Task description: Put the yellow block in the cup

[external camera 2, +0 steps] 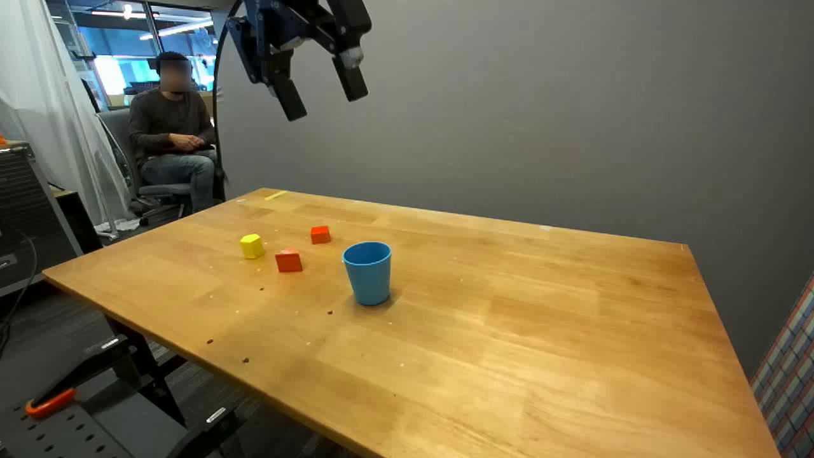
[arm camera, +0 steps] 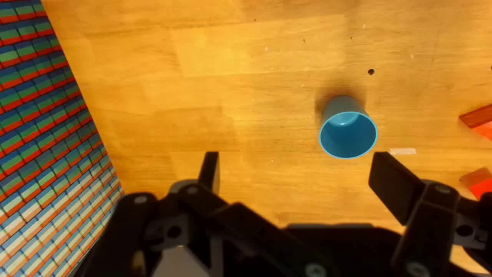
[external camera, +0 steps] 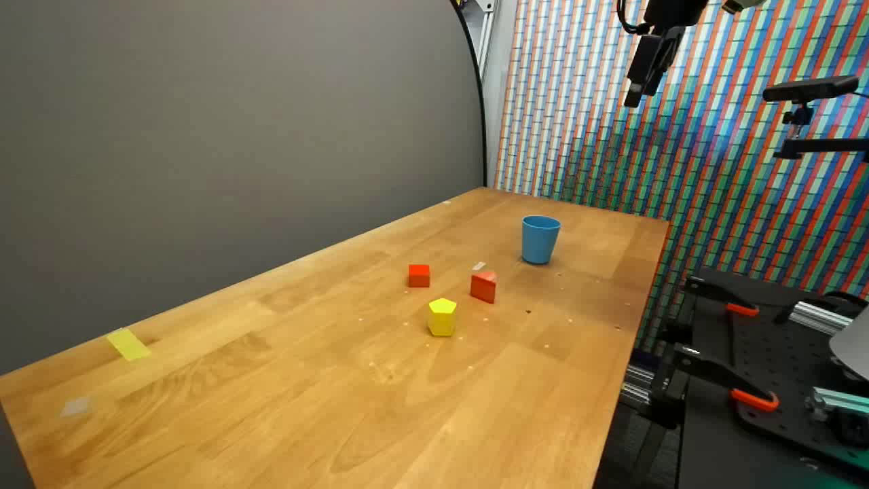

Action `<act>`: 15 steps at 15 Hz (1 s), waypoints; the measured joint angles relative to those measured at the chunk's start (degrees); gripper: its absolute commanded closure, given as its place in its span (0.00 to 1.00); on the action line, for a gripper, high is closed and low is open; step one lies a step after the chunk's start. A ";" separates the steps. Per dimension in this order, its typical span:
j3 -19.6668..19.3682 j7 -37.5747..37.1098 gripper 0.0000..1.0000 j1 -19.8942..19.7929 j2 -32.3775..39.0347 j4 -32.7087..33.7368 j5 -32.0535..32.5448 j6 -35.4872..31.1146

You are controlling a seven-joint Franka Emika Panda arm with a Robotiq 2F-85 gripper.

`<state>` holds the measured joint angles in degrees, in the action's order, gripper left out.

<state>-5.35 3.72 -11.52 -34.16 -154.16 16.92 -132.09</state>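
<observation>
The small yellow block [external camera: 442, 318] stands on the wooden table and shows in both exterior views [external camera 2: 252, 246]. It is out of the wrist view. The blue cup [external camera: 540, 241] stands upright on the table, apart from the blocks, in both exterior views [external camera 2: 369, 275]. In the wrist view the cup [arm camera: 348, 132] shows its open mouth, with no block seen inside. My gripper [external camera 2: 327, 103] is high above the table, its fingers wide apart with nothing between them. In the wrist view the gripper [arm camera: 295, 157] has the cup ahead of it, nearer its right fingertip than its left.
Two red blocks [external camera: 419, 276] [external camera: 483, 287] lie between the yellow block and the cup. A flat yellow tape scrap [external camera: 129, 344] lies near the table's edge. A grey panel [external camera: 271, 122] stands along one side of the table. A person [external camera 2: 175, 127] sits beyond the table.
</observation>
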 measured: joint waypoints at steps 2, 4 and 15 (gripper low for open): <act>0.00 0.00 0.00 0.00 -0.07 0.28 0.00 -0.01; 0.01 0.00 0.00 0.00 -0.13 0.33 0.00 -0.01; 4.19 -0.15 0.00 3.53 6.02 3.90 -0.41 1.70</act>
<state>-1.16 3.57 -7.99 -28.14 -150.26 16.51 -130.39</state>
